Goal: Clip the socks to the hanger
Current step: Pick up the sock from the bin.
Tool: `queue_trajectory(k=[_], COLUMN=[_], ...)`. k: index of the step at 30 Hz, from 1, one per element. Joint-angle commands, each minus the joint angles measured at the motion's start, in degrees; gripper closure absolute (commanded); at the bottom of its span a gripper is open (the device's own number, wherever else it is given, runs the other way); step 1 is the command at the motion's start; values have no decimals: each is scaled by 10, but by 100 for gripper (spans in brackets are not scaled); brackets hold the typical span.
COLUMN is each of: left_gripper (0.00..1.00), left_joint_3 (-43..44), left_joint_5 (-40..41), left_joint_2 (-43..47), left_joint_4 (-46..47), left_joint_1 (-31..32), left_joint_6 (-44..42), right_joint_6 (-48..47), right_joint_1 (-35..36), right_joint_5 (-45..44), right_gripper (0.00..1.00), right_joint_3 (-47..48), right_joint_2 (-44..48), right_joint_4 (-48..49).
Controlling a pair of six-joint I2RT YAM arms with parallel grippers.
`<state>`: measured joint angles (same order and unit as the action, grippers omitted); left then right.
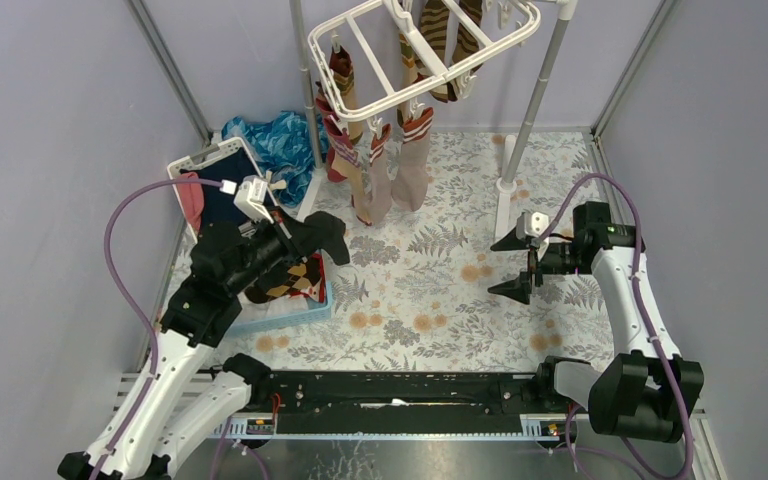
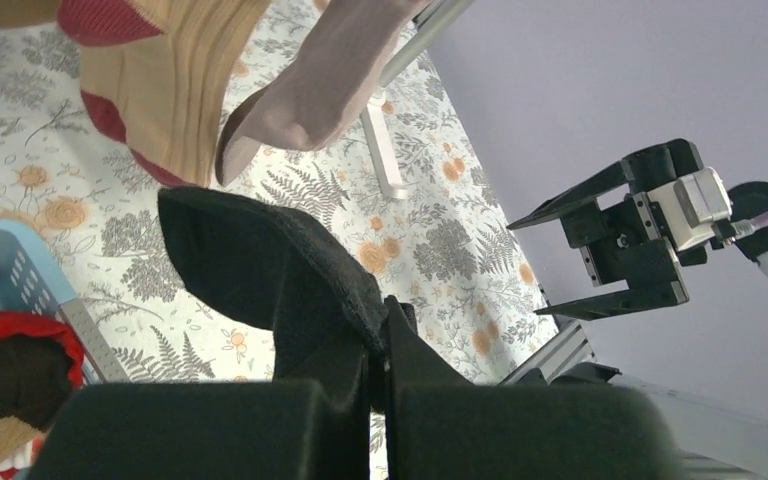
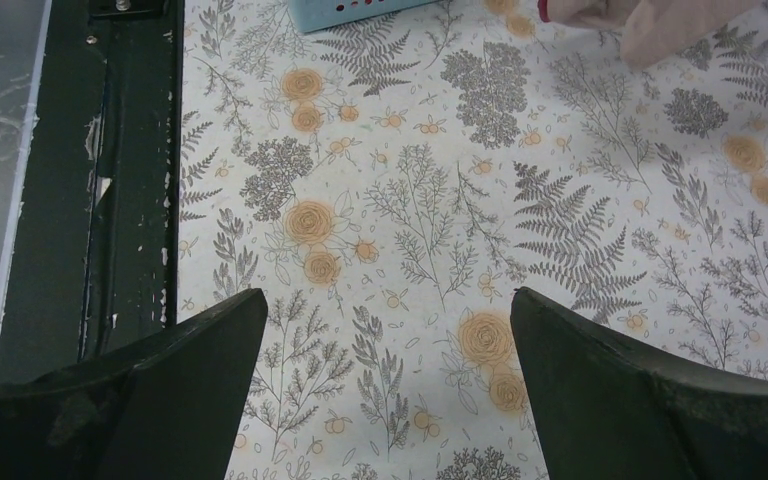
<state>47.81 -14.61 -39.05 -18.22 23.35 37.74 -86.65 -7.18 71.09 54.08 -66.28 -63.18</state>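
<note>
My left gripper [image 1: 298, 243] is shut on a plain black sock [image 1: 325, 236], held just above the small blue basket. In the left wrist view the black sock [image 2: 260, 260] is pinched between my closed jaws [image 2: 385, 312] and sticks out up and to the left. The white hanger [image 1: 420, 50] hangs at the top centre with several socks clipped to it: tan ones with red-and-white cuffs [image 1: 415, 160] and striped ones [image 1: 450, 40]. My right gripper [image 1: 516, 266] hovers open over the floral cloth at the right, its jaws [image 3: 385, 300] wide apart and empty.
A small blue basket [image 1: 305, 312] under my left arm holds a brown-and-yellow argyle sock [image 1: 298, 280]. A white slotted laundry basket [image 1: 210, 165] and shiny blue cloth [image 1: 275, 140] sit at the back left. The stand's pale pole [image 1: 535, 100] rises behind my right gripper.
</note>
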Motion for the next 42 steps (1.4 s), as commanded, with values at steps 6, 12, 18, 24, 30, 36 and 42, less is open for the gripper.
queue_trajectory(k=[6, 12, 18, 24, 30, 36, 42], left_gripper=[100, 100, 100, 100, 100, 100, 100], left_joint_3=[-52, -147, -168, -227, -243, -237, -243], left_joint_5=[-185, -284, -127, 38, 194, 245, 291], left_joint_2=[-29, -121, -140, -182, -213, -249, -265], left_joint_4=[231, 567, 589, 724, 758, 783, 779], left_joint_1=[-2, 33, 135, 230, 289, 306, 317], left_joint_6=[102, 265, 204, 226, 217, 225, 233], right_joint_6=[-37, 18, 341, 614, 682, 731, 835], right_joint_1=[86, 183, 237, 264, 280, 294, 297], right_joint_5=[16, 46, 87, 81, 108, 106, 93], right_gripper=[0, 0, 0, 0, 0, 4, 21], right_joint_3=[50, 85, 46, -36, -46, -63, -74], right_joint_2=[2, -8, -19, -7, -8, -11, -12], right_joint_4=[-25, 18, 269, 514, 565, 616, 719])
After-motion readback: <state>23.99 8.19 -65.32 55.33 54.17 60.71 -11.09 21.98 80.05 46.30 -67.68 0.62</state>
